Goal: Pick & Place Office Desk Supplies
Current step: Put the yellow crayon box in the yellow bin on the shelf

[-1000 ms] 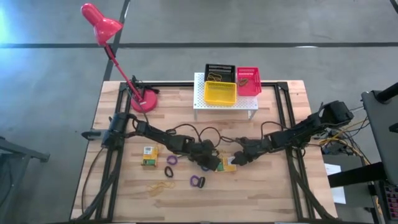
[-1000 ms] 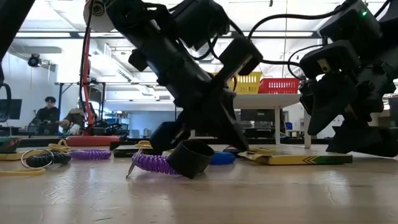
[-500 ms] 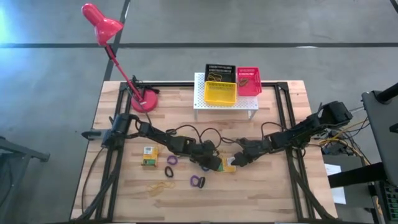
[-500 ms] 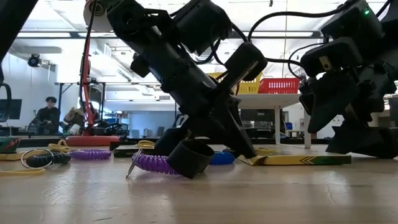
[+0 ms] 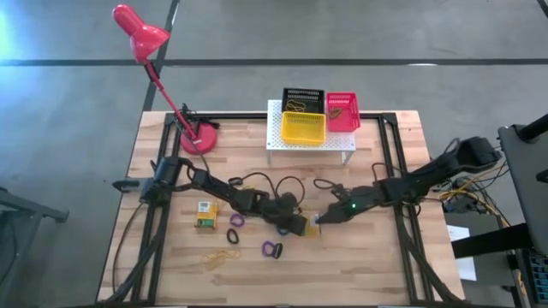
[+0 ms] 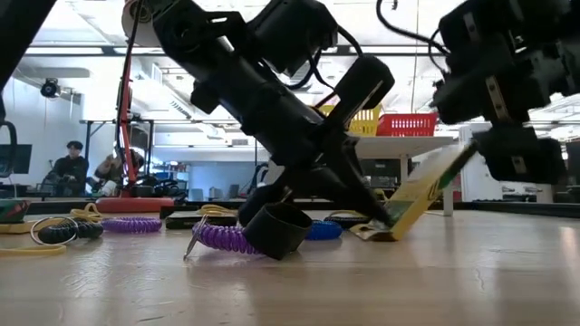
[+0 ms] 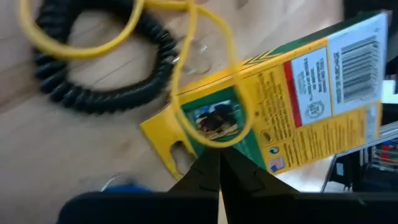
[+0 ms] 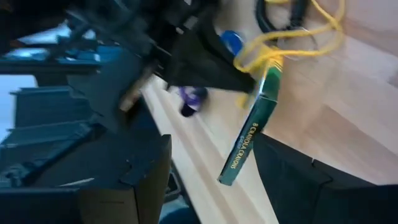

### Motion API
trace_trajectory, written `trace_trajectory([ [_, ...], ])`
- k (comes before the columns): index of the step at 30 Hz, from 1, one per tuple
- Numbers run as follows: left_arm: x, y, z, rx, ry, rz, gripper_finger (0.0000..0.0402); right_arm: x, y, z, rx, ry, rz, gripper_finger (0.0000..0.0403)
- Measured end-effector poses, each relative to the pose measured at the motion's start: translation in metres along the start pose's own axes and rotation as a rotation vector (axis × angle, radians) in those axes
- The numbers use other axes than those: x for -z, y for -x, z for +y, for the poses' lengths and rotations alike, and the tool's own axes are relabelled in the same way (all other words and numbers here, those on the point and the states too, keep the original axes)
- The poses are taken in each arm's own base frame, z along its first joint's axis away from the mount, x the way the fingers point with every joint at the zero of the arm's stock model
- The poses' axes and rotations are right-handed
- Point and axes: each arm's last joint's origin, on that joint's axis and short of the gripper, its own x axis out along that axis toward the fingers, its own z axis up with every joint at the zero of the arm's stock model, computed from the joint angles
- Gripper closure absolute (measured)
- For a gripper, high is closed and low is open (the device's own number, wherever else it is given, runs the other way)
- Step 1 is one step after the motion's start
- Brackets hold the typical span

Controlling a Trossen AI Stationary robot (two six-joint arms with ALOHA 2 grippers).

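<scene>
A flat yellow-green crayon box (image 6: 424,192) stood tilted near the middle of the desk (image 5: 368,274), one end down on the wood and the other raised. Its face showed a yellow field with green panels, a red stripe and a barcode (image 7: 292,106); its dark green spine carried yellow lettering (image 8: 245,140). The left hand (image 7: 219,163) was closed, its fingertips pinched together against the lower end of the box. The right hand (image 5: 323,219) stood with its fingers partly open on either side of the raised end; whether they pressed on the card could not be told. A thin yellow rubber band (image 7: 186,56) looped across the box and over a black coiled ring (image 7: 106,68) lying beside it. A blue ring (image 6: 323,229) lay just behind the left fingertips, and a purple coiled ring (image 6: 222,237) lay nearer the front edge.

A second small box (image 5: 204,215) sat well apart to the left, with more rings (image 5: 235,221) and yellow bands (image 5: 221,255) between.

At the back, on the white perforated stand (image 5: 278,137), sat the black tray (image 5: 301,97), the yellow tray (image 5: 303,127) and the red tray (image 5: 342,112); the black one held yellow bands, the red one small items too small to tell.
</scene>
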Motion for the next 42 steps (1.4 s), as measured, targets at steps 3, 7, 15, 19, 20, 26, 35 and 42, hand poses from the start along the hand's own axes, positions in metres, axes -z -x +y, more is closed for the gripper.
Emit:
trace_trajectory([
  [3,-0.002,-0.001,-0.004,0.038,-0.008,-0.04,0.0398,-0.001,0.002,0.002,-0.013,0.002,-0.024,0.0179],
  [7,-0.003,-0.001,-0.006,0.056,-0.039,-0.079,0.0398,-0.001,-0.003,0.0,-0.005,0.009,-0.029,0.0179],
  [15,-0.007,-0.001,-0.009,0.086,-0.071,-0.138,0.0398,-0.004,-0.019,0.02,-0.063,0.084,-0.035,0.0179],
  [19,-0.011,0.001,-0.018,0.171,-0.115,-0.196,0.0398,-0.004,-0.025,0.035,-0.06,0.127,-0.015,0.0179],
  [20,-0.012,0.002,-0.022,0.203,-0.132,-0.212,0.0398,-0.004,-0.026,0.038,-0.053,0.141,-0.011,0.0179],
  [26,-0.017,0.013,-0.027,0.173,-0.226,-0.21,0.0398,-0.006,-0.031,0.046,0.071,0.25,-0.023,0.0179],
  [35,-0.024,0.076,-0.039,-0.069,-0.447,-0.128,0.0398,-0.007,-0.025,0.053,0.052,0.392,-0.056,0.0179],
  [42,-0.019,0.096,-0.048,-0.015,-0.463,-0.025,0.0398,-0.002,-0.011,0.053,0.039,0.548,0.116,0.0179],
])
